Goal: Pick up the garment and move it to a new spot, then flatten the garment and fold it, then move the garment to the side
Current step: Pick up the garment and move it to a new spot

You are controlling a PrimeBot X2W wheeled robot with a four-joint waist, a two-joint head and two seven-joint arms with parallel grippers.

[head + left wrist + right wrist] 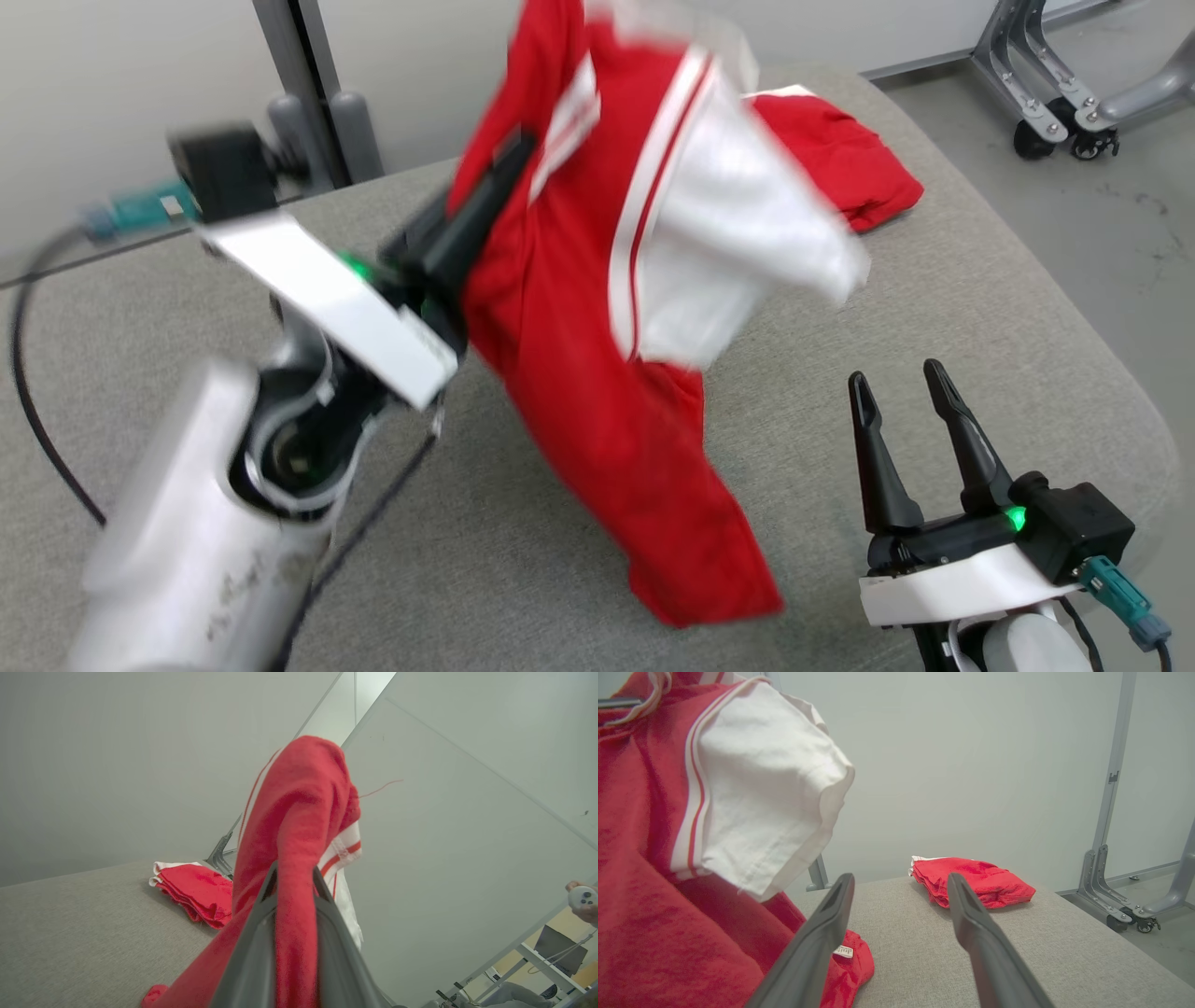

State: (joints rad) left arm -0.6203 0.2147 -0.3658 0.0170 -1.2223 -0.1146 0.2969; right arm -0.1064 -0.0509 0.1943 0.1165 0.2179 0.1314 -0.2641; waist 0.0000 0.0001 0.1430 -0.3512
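Head view: the left gripper [512, 159], jaws nearly closed, pinches the red-and-white T-shirt [579, 392] and holds it raised over the grey padded table [980, 308], likely for carrying. Its lower end touches the surface. The right gripper [896, 375] rests spread wide, empty.

Garment [579, 373]: red cloth with a white sleeve, matt, soft and slightly fuzzy.
Folded cloth [840, 159]: far right, the same matt red fabric.
Table [980, 308]: grey woven covering, matt, finely rough.
Right gripper [898, 373]: fingers looked like smooth, dark matt plastic.
Left forearm [187, 523]: white shell, glossy.
Frame legs [1046, 84]: grey metal, smooth, dull sheen.
Floor [1102, 233]: smooth grey, scuffed.
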